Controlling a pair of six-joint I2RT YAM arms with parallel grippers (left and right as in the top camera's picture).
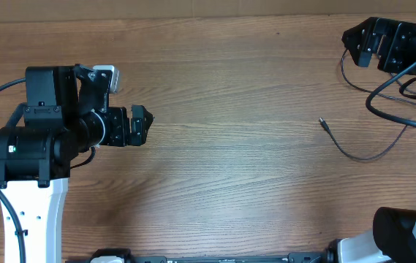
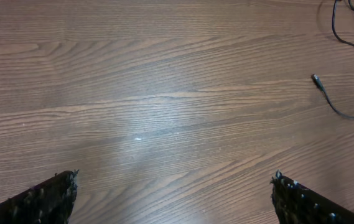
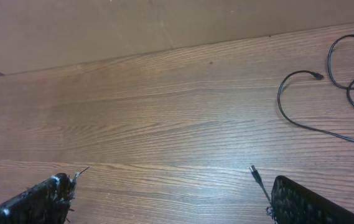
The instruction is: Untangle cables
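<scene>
My tabletop (image 1: pixel 229 168) is brown wood-grain, smooth and mostly matt, with a soft pale sheen where light falls below my left wrist. The cables (image 2: pixel 317 83) wear a thin black sheath, smooth and faintly glossy. My left fingers (image 2: pixel 46 199) and right fingers (image 3: pixel 37 202) are black, with a rough, nubbly, frayed-looking face. My left arm's lower shell (image 1: pixel 36 219) is smooth white plastic and its upper housing (image 1: pixel 47 95) is matt black. The back wall (image 3: pixel 133 25) looks like plain matt brown board.
</scene>
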